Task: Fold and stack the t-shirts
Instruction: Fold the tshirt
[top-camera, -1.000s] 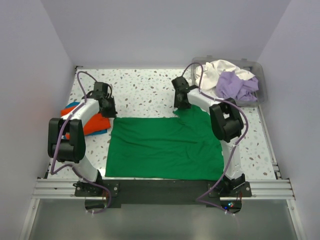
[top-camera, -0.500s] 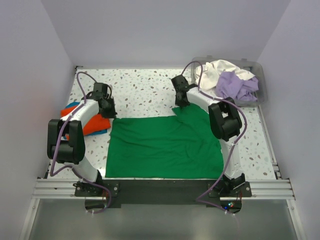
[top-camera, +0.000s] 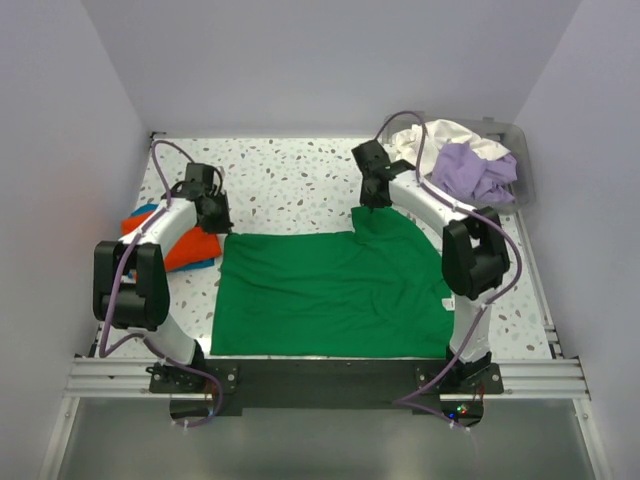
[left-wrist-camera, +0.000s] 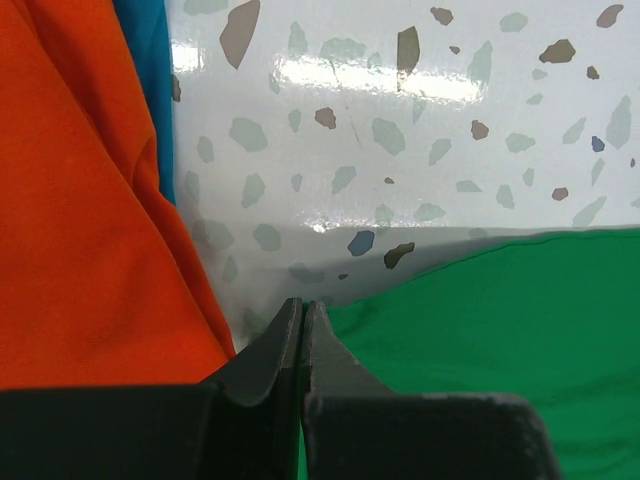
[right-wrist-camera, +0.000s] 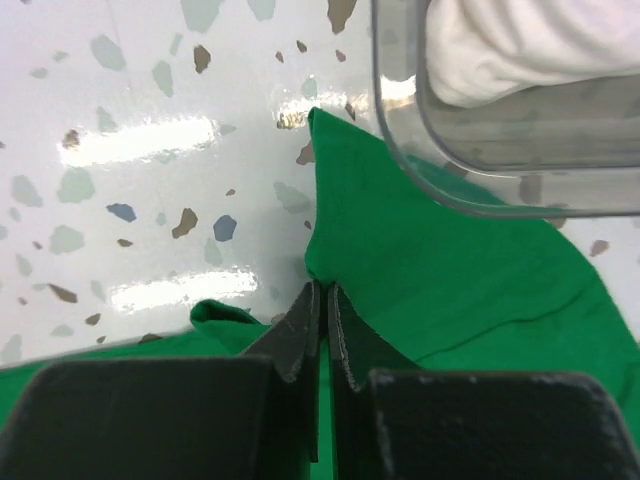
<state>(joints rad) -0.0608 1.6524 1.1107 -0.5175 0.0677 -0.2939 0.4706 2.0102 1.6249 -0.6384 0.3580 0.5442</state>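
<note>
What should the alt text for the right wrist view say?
The shut pincer pinches the edge of a green shirt lying on a speckled table. A clear bin holding white cloth fills the upper right.

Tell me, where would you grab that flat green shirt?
Pinch the green t-shirt at its far corners, coming from above: it lies spread flat, too wide to grasp whole, so only edges and corners offer a thin fold to grip.

You're in a robotics lab cell: plain pale walls (top-camera: 320, 60) box in a speckled table (top-camera: 290, 180) with an aluminium mounting rail (top-camera: 545, 377).
</note>
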